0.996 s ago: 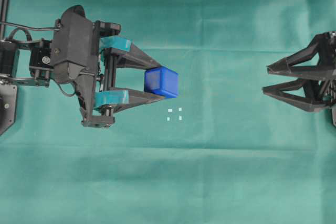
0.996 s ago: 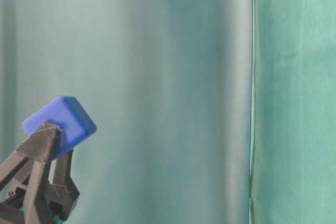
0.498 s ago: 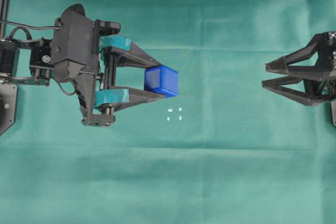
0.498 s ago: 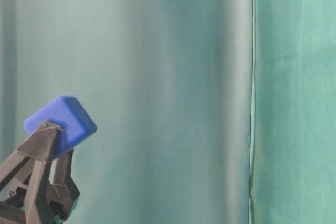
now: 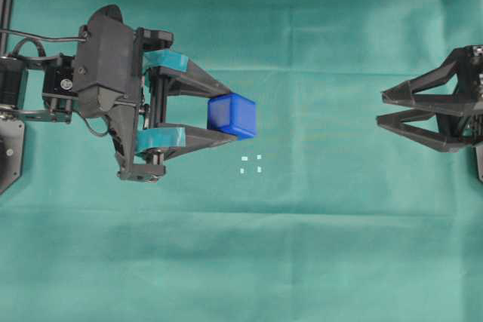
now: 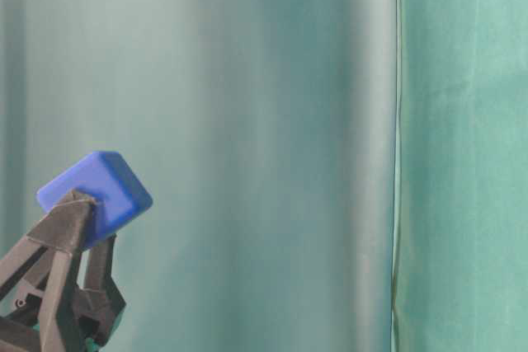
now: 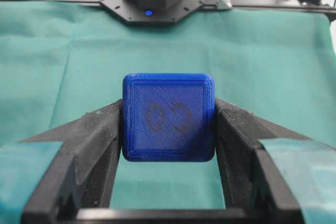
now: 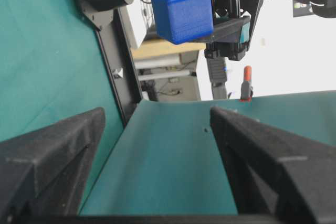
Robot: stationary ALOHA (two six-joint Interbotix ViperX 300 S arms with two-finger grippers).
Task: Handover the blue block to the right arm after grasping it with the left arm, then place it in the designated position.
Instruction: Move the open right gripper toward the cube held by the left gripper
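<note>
Bright blue against green cloth, the blue block [image 5: 232,116] sits pinched between the tips of the left claw [image 5: 226,117], whose fingers carry teal bands at their bases. The left arm [image 5: 106,73] reaches in from the left of the overhead view and holds the cube in the air, clear of the cloth-covered worktop [image 5: 249,262]. Seen from the left wrist, the block [image 7: 168,117] shows a faint embossed mark on its near face, with one black finger pressed against each side. From table level the cube [image 6: 95,194] appears tilted on the fingertips. The designated position [image 5: 251,164], four tiny white marks in a small square, lies on the cloth just below and to the right of the block in the overhead view. At the right edge, well apart from the cube, the right arm's all-black right claw [image 5: 380,108] faces the block with its fingers spread and nothing between them. From the right wrist, the block [image 8: 182,14] shows high in the frame beyond those spread fingers.
</note>
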